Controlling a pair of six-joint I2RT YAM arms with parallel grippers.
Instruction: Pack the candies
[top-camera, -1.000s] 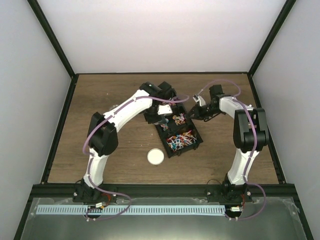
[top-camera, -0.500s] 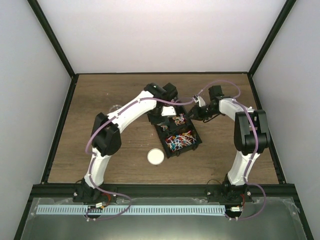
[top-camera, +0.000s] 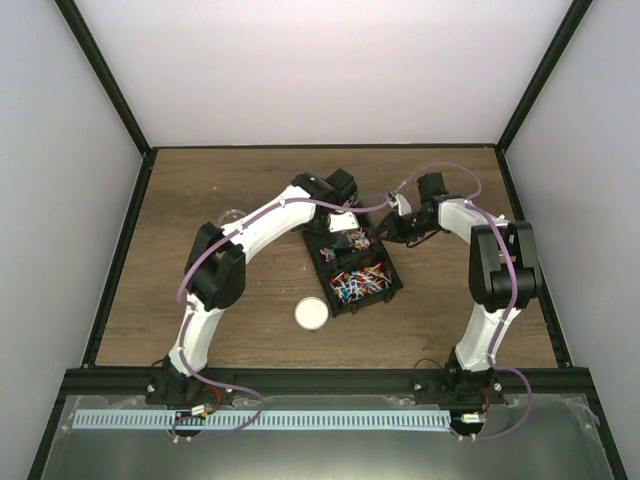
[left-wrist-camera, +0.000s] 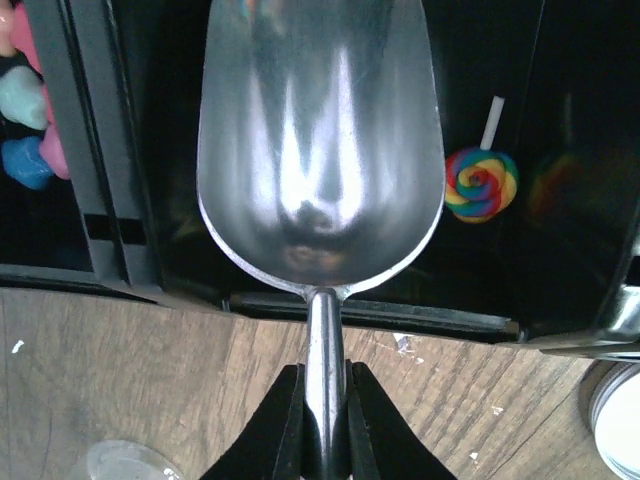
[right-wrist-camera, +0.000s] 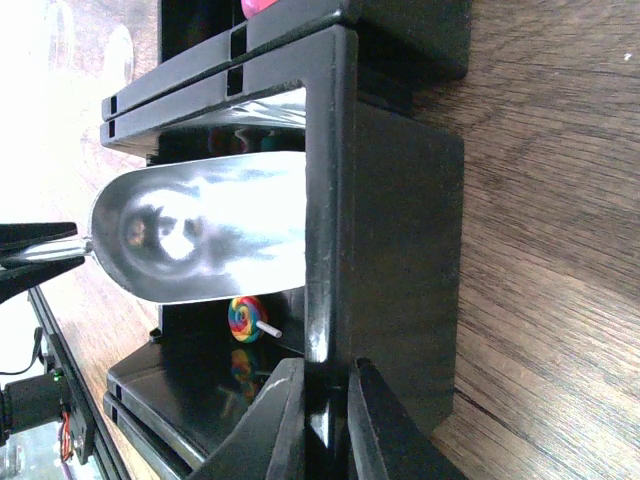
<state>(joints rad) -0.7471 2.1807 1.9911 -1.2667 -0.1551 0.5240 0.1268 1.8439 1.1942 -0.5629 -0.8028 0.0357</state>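
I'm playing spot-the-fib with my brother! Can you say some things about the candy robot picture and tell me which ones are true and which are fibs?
1. The left claw is pinching the handle of a metal scoop. True.
2. The scoop is heaped with candies. False: its bowl looks empty.
3. A rainbow swirl lollipop lies in the black tray, just beside the scoop. True.
4. The right claw is holding the white lid. False: it pinches the tray's wall, and the lid lies alone on the table.
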